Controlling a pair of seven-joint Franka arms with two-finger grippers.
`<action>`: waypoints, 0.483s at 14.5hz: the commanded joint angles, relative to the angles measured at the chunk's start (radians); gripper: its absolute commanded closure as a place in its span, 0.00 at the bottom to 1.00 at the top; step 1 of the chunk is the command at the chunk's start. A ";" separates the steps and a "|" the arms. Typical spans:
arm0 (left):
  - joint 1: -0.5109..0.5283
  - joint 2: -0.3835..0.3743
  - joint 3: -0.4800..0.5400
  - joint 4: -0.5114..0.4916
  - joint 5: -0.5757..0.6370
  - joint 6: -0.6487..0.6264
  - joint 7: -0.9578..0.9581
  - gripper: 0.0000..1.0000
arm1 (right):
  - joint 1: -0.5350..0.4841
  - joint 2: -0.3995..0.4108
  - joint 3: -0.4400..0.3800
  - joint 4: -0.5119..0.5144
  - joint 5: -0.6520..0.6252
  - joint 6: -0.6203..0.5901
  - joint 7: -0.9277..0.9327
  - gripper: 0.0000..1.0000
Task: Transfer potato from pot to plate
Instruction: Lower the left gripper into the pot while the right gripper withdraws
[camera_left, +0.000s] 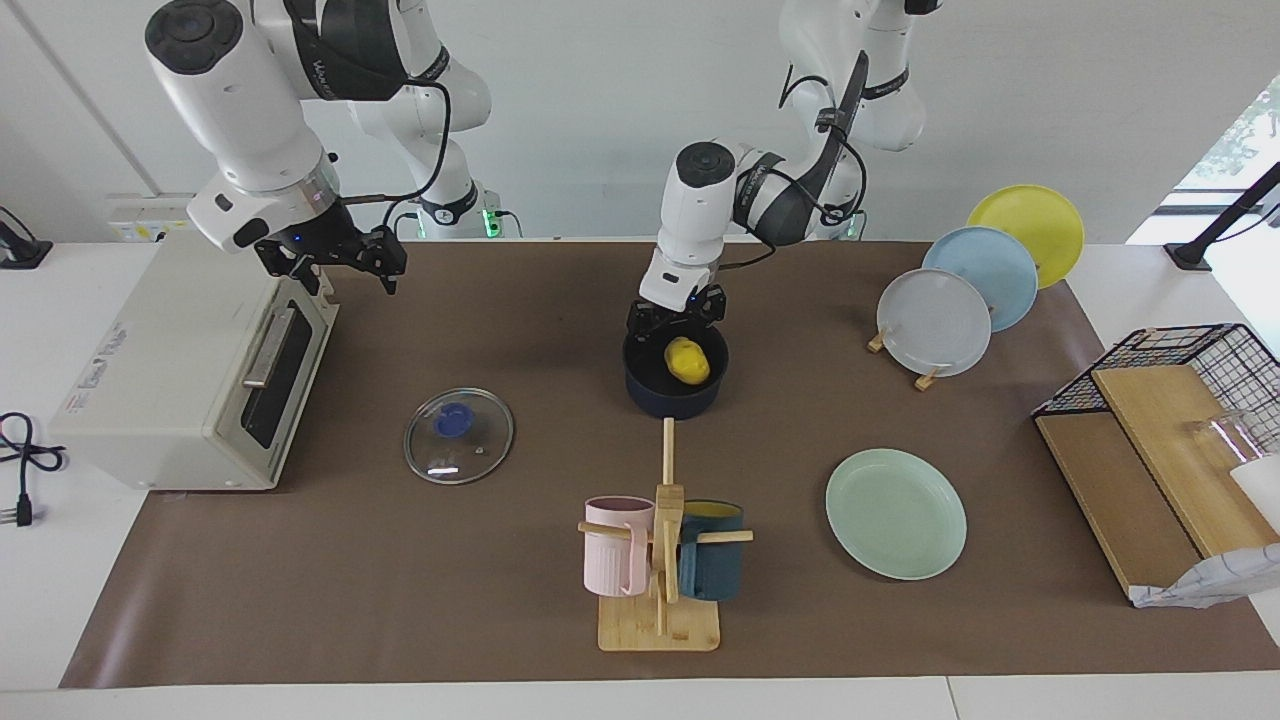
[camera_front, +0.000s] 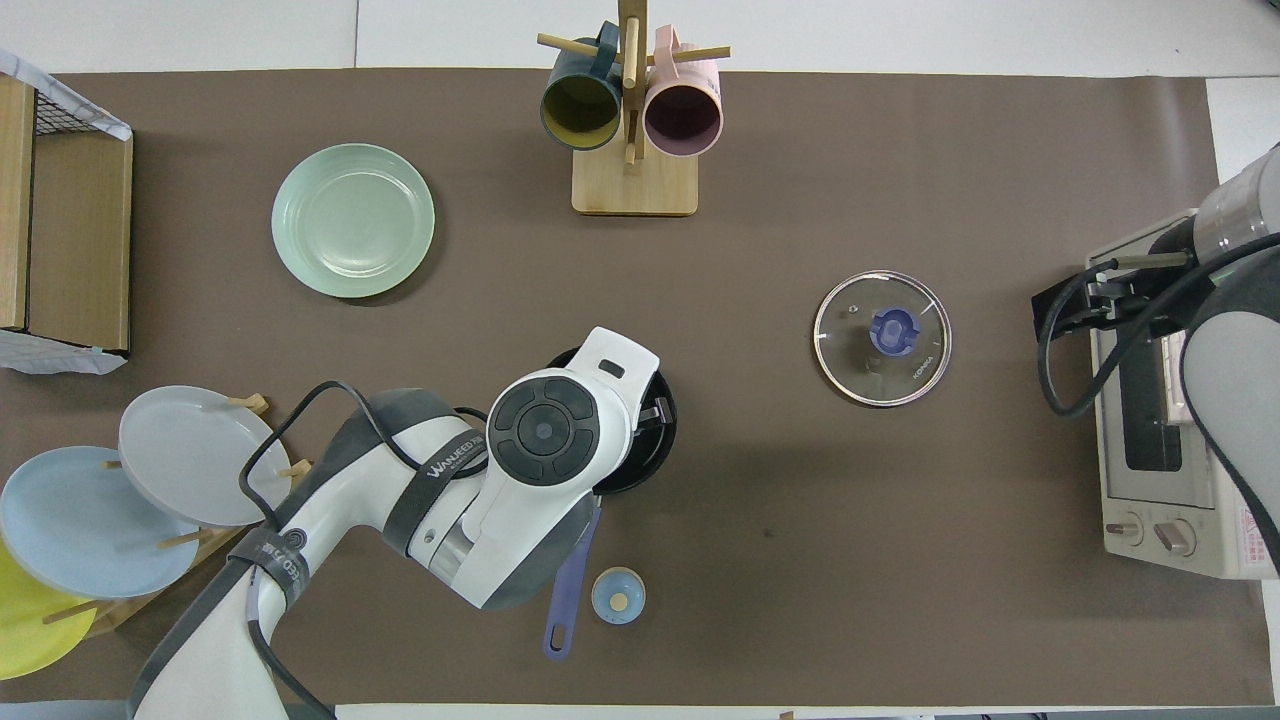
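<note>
The yellow potato (camera_left: 687, 360) lies inside the navy pot (camera_left: 668, 398) at the middle of the table. The pot's blue handle (camera_front: 570, 590) points toward the robots. My left gripper (camera_left: 677, 320) is open and hangs just over the pot's rim on the robots' side, above the potato and apart from it. In the overhead view the left hand hides the potato, and only part of the pot (camera_front: 655, 455) shows. The mint-green plate (camera_left: 896, 512) (camera_front: 352, 220) lies empty, farther from the robots, toward the left arm's end. My right gripper (camera_left: 335, 265) is open, waiting over the toaster oven's corner.
A glass lid (camera_left: 458, 435) lies toward the right arm's end, beside the toaster oven (camera_left: 170, 370). A mug rack (camera_left: 660, 560) stands farther from the robots than the pot. A rack of plates (camera_left: 935, 322) and a wire basket (camera_left: 1190, 350) stand at the left arm's end. A small blue disc (camera_front: 618, 595) lies by the pot's handle.
</note>
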 joint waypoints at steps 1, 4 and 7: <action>-0.019 0.022 0.020 -0.014 0.004 0.045 -0.008 0.00 | -0.011 -0.048 0.005 -0.077 0.005 0.033 0.006 0.00; -0.008 0.058 0.020 -0.003 0.051 0.066 -0.003 0.00 | -0.011 -0.046 0.005 -0.077 0.005 0.046 0.008 0.00; -0.001 0.068 0.022 0.011 0.093 0.056 0.000 0.00 | -0.012 -0.048 0.005 -0.084 0.005 0.039 0.006 0.00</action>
